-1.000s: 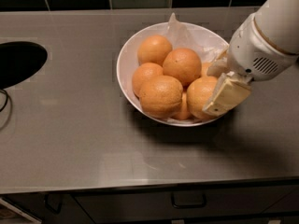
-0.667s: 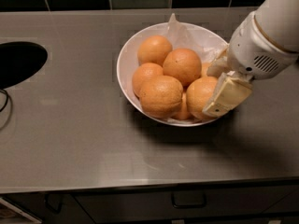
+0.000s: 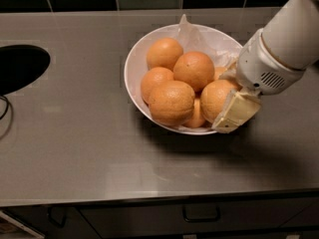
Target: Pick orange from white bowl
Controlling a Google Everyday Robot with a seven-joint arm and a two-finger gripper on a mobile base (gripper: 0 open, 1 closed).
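gripper (image 3: 230,114) is hovering at the white bowl's (image 3: 133,76) near-right rim, barely shifting since a second ago | closed or not: partly open | orange (image 3: 218,97) is still sitting inside, against it | white bowl is resting toward the desk's (image 3: 75,148) back edge | lift looking pending

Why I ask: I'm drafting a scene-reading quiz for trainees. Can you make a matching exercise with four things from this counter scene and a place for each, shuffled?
Things:
1. wide, glossy white bowl
2. cream-coloured gripper
3. dark oval opening
4. crumpled white paper liner

Places:
A. at the left edge of the grey counter
B. at the bowl's right rim
C. sticking up at the bowl's back rim
D. mid-counter, holding a pile of oranges

Pairs: 1-D, 2-B, 3-A, 4-C
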